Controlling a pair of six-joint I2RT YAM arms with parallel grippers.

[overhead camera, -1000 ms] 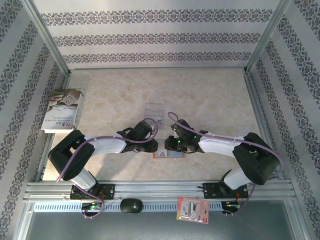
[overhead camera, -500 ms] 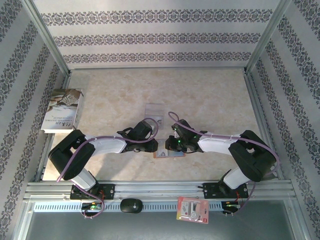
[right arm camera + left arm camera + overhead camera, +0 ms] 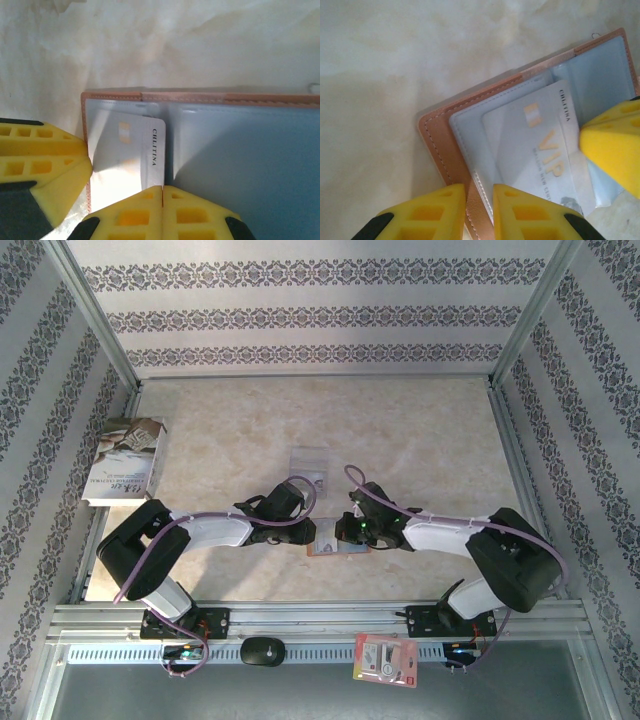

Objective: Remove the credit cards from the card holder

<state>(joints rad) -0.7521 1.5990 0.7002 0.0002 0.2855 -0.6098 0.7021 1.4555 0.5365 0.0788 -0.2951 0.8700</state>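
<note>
Top external view: we are seeing a red-and-white packet (image 3: 386, 659) lying nearest, on the rail. Beyond it, the left gripper (image 3: 479, 212) is clamping the card holder (image 3: 440, 150) edge; the right gripper (image 3: 163, 189) is closed on a credit card (image 3: 131, 155). A clear sleeve (image 3: 309, 465) and a book (image 3: 125, 460) are lying farther.

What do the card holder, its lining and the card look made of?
Card holder: orange-brown leather or imitation, matte, with stitching along the edge. Lining: grey-blue, smooth, faintly glossy, likely vinyl or plastic film. Credit card: stiff pale plastic with a gold VIP print and a slight sheen.
</note>
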